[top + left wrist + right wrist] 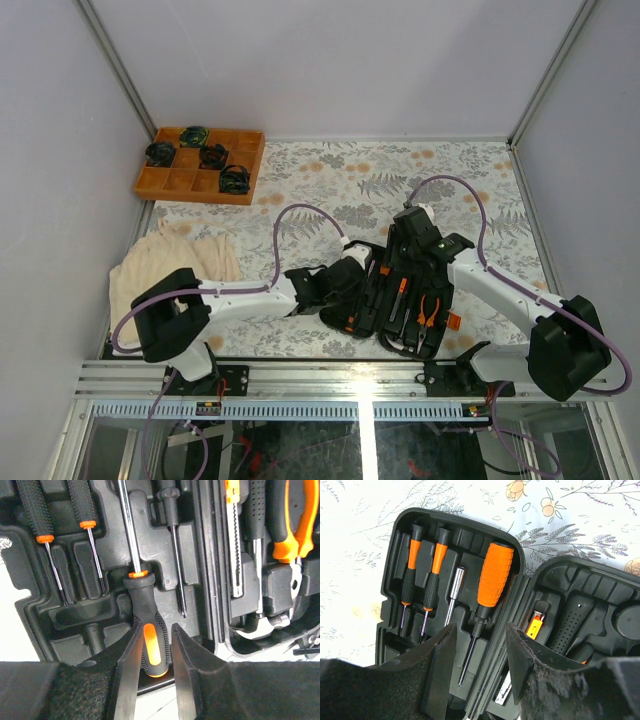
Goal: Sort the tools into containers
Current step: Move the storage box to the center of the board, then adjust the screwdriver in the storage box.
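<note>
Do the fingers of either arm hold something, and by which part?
Left fingers flank the large screwdriver at its handle's butt; a grip cannot be told. Right fingers hold nothing.

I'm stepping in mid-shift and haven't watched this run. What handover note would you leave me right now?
Left hand: fingers either side of the large screwdriver handle; grip unclear.
Right hand: open, empty, over the case.
Done: small screwdrivers, pliers and hammer lie in the case.
To do: likely seat the large screwdriver, release, shut the case.
</note>
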Motion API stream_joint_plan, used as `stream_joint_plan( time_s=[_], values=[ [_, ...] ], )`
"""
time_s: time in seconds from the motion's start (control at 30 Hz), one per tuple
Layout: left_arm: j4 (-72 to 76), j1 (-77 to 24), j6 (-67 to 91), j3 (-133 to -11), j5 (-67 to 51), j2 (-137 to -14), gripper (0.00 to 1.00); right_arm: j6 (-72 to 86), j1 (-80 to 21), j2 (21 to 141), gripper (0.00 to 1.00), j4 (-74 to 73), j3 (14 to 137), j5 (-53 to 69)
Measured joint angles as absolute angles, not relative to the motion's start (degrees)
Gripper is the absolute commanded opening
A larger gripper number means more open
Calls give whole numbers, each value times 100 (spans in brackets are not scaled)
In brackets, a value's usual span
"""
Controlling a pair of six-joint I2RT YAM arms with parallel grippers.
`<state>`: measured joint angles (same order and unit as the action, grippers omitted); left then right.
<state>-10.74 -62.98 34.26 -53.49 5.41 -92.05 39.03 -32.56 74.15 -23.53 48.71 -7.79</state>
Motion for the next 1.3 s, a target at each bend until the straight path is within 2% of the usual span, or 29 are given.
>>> stream_joint_plan(
  time_s=[0.63,0.87,1.3],
  values=[
    [-895,-6296,3507,-5190,565,-9365,19,4191,-3256,7509,49,-2458,4943,-644],
    [-567,-6296,3647,-4932,561,-9244,16,4491,-3258,7520,40,-2475,4952,-650],
    [-329,-6296,3688,-4775,556,-9183,14,4644,-3312,8093,32,-2438,5116,-596]
  ],
)
